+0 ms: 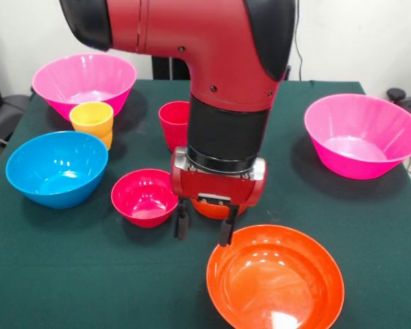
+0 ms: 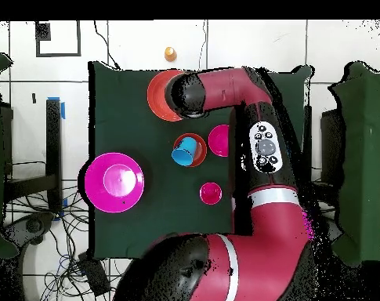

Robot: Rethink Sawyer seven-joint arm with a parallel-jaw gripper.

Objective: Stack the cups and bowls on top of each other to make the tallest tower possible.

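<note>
My gripper [image 1: 204,226] hangs open and empty just behind the rim of the wide orange bowl [image 1: 274,281] [image 2: 160,96]. Right behind the fingers [image 1: 182,223] sits the small orange bowl [image 1: 212,208] [image 2: 190,150]. In the overhead view a blue cup [image 2: 182,152] lies tilted inside it; the front view hides this cup. The crimson bowl [image 1: 145,197] [image 2: 219,140] stands beside it. A yellow cup [image 1: 92,116] sits stacked on an orange cup [image 1: 107,141]. The red cup [image 1: 174,123] [image 2: 211,193] stands upright. The blue bowl [image 1: 56,168] stands to the left.
One large pink bowl [image 1: 84,82] stands at the far left corner, another [image 1: 363,134] [image 2: 114,182] at the right side. The arm [image 2: 263,149] covers much of the table in the overhead view. A dark green cloth [image 1: 82,274] covers the table.
</note>
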